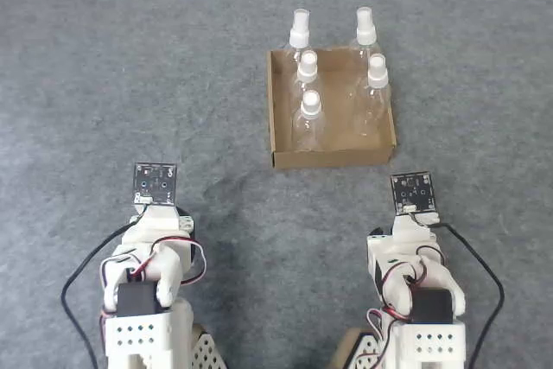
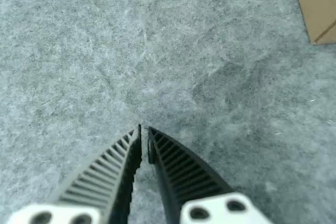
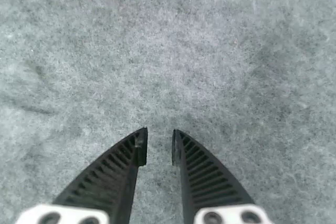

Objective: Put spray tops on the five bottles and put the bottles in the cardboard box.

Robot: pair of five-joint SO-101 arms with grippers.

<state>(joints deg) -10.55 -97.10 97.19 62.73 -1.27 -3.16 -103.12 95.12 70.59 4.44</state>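
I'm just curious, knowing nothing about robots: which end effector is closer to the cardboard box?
Right. The right end effector sits a little way back from the near wall of the cardboard box, by its right corner; the left end effector is farther off, well to the box's left.

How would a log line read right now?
five clear plastic bottles, white spray tops on: in brown cardboard box | left gripper: shut, empty | right gripper: nearly shut, empty

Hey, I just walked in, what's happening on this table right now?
Nothing is being handled at the moment. All five bottles stand in the cardboard box, each with a white spray top on. The left tool, shut and empty, and the right tool, slightly open and empty, hang over the grey mat, short of the box.
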